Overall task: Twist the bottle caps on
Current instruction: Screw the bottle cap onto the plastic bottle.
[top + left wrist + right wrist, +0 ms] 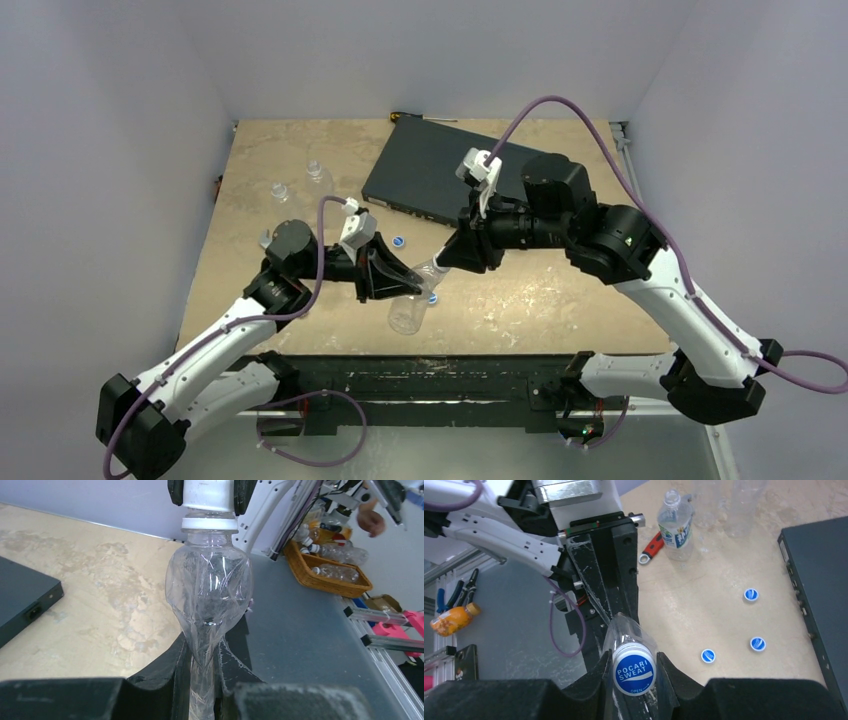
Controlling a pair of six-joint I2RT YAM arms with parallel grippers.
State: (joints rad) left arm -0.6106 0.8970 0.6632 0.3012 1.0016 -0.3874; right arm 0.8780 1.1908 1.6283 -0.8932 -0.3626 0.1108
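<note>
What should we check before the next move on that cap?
1. Left gripper shut on bottle: ok.
2. Right gripper shut on cap: ok.
3. Cap square on neck: ok, level in the left wrist view.
4. Cap fully tightened: cannot tell.
5. Bottle shape intact: not ok, body crushed in the left grip.
6. Loose caps in sight: ok, three on the table.

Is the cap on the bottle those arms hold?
On: the blue cap sits over the bottle neck, clamped by the right gripper. How tightly, cannot tell.
</note>
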